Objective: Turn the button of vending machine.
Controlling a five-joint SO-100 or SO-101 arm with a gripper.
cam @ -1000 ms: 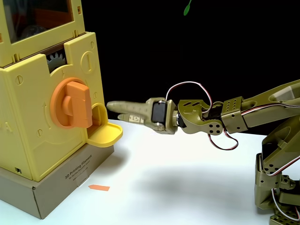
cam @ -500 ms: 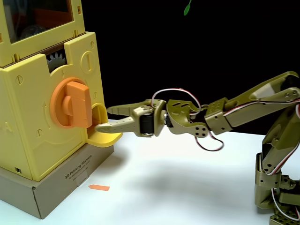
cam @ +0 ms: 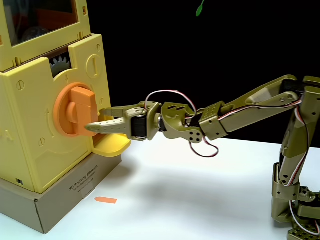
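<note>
Fixed view. The vending machine (cam: 30,145), a boxy shell of matte yellow printed plastic with rounded corners and recessed slot-head fasteners, stands at the left edge of the white tabletop (cam: 200,195) on a grey-brown cardboard base (cam: 60,200) bearing printed lettering. A clear window (cam: 40,17) occupies its upper part; below it the teeth of a grey gear (cam: 61,64) show in a dark slot. On the front face sits the button (cam: 75,111), a smooth orange disc crossed by a thick rectangular orange bar standing upright. Just beside it, at lower right, a yellow scoop-shaped tray (cam: 111,144) with a rounded lip projects over the base.

The olive-green arm (cam: 250,110), of angular printed segments with a looping red-and-white cable (cam: 170,95), reaches in level from the right edge. Its gripper (cam: 95,120) is wide open: two tapered fingers, the lower fingertip (cam: 92,128) at the right edge of the bar, the upper one slightly behind. Whether either presses on the bar cannot be told; nothing is clamped between them. A small orange paper arrow (cam: 105,200) lies flat on the tabletop near the base.
</note>
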